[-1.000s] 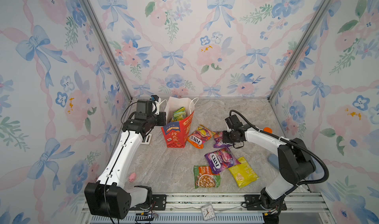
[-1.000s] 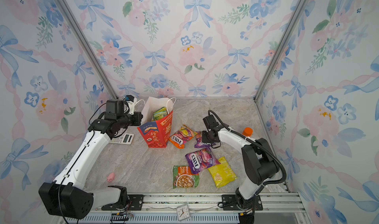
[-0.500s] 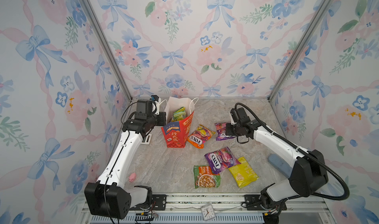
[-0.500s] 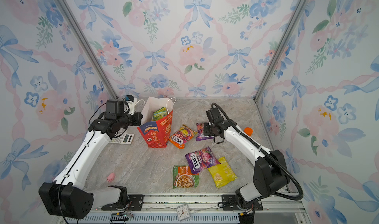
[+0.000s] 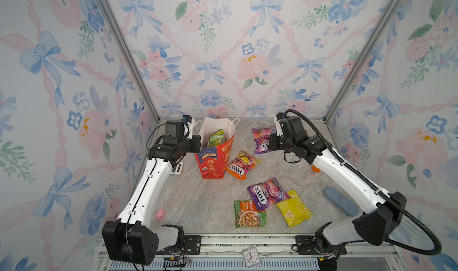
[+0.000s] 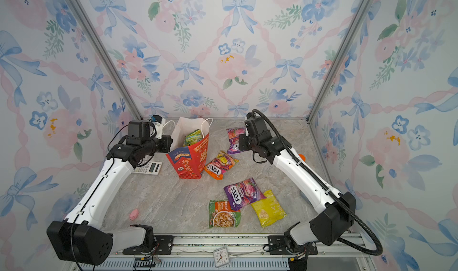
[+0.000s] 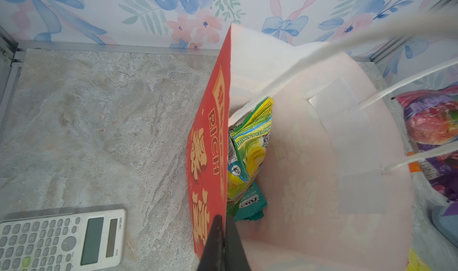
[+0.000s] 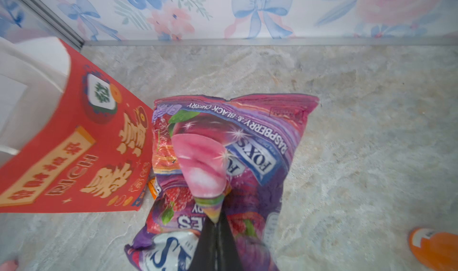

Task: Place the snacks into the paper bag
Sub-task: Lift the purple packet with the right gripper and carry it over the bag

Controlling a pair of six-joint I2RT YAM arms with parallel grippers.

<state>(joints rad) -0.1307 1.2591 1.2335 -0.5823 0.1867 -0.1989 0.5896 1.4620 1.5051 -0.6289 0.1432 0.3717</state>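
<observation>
The three front packets have not moved: the green packet (image 5: 249,214), the yellow packet (image 5: 293,209) and the purple packet (image 5: 267,193) that lies over an edge of each. Farther back, the orange packet (image 5: 242,164) stays put too, right by the foot of the bag (image 5: 213,161).

The right gripper (image 8: 218,222) has moved. A second ago it was low over the table; now it is up and farther back, to the right of the bag. Its jaws pinch the held packet (image 8: 233,143) — a pink and purple one that hangs in the air.

The left gripper (image 7: 220,222) has stayed where it was, jaws squeezed tight on the bag's red rim. The bag stands open and is white inside. A lime packet (image 7: 250,143) and a teal packet (image 7: 250,204) sit in it.

A small clock (image 5: 251,257) lies on the front rail (image 5: 223,242). On the grey stone-look table (image 5: 198,202) are a pink toy (image 5: 160,214) on the left and a long blue thing (image 5: 340,204) on the right. Farther back lie a calculator (image 6: 148,168) by the left arm and an orange bottle (image 8: 433,247) by the right arm. All around stand walls (image 5: 223,46) with pink flowers and blue bows — metal posts run up the corners.
</observation>
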